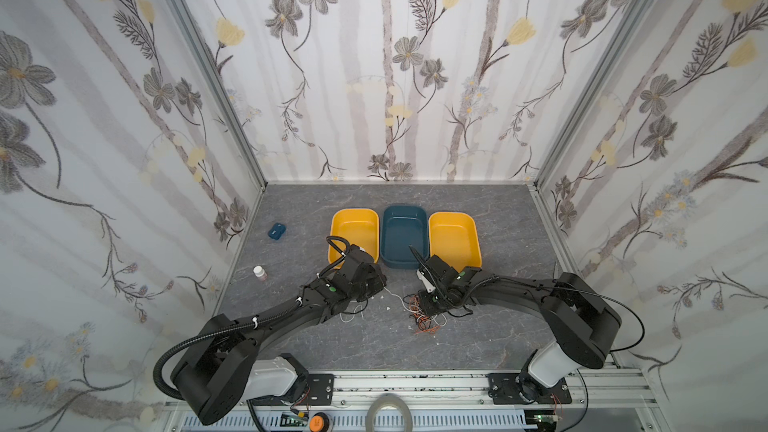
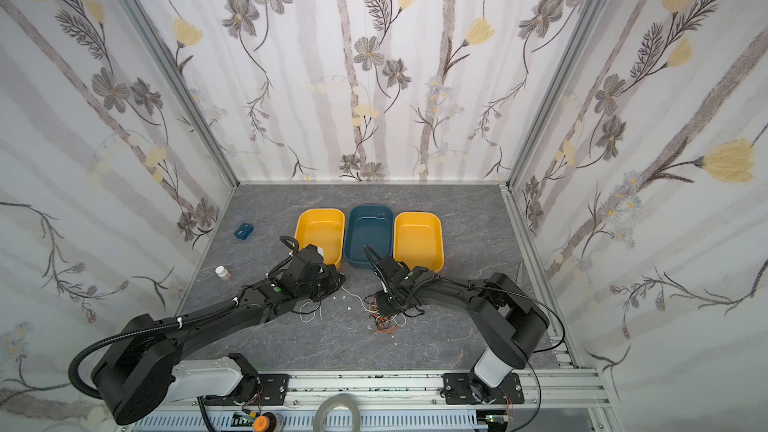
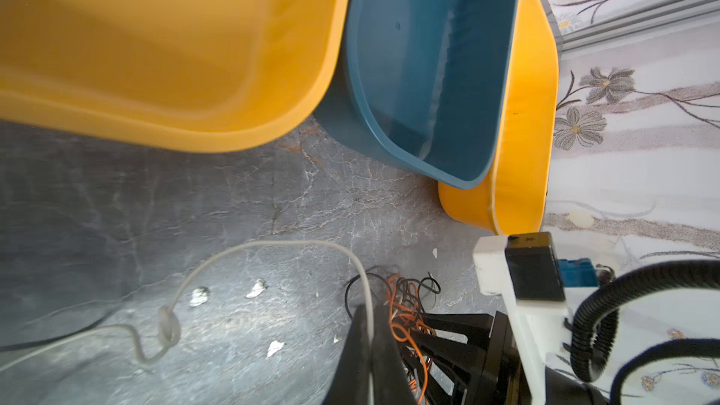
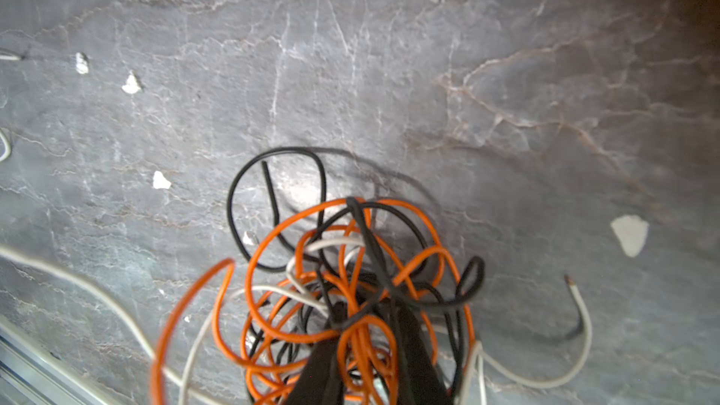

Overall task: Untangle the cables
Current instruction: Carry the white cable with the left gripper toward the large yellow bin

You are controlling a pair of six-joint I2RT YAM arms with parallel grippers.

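Since the tangled clump of thin white, orange and black cables (image 4: 350,286) is light, floppy and a bit springy, we judge that pulling one strand drags the whole lot unless it's pinned. The best hold is a free run or loose end, not the knotted core. It lies on the grey marble-look tabletop (image 1: 478,338), approx 6 o'clock from the dark-blue plastic tub (image 1: 405,238). One thin white cable (image 3: 272,245) w/ a small knot trails off toward 9 o'clock. Our left gripper (image 3: 366,311) sits low on that side, jaws closed on that strand. Our right gripper (image 4: 362,309), its arm reaching in from 3 o'clock, points down into the clump. Its jaws are narrow w/ orange loops between, and we can't tell if they're pinched.
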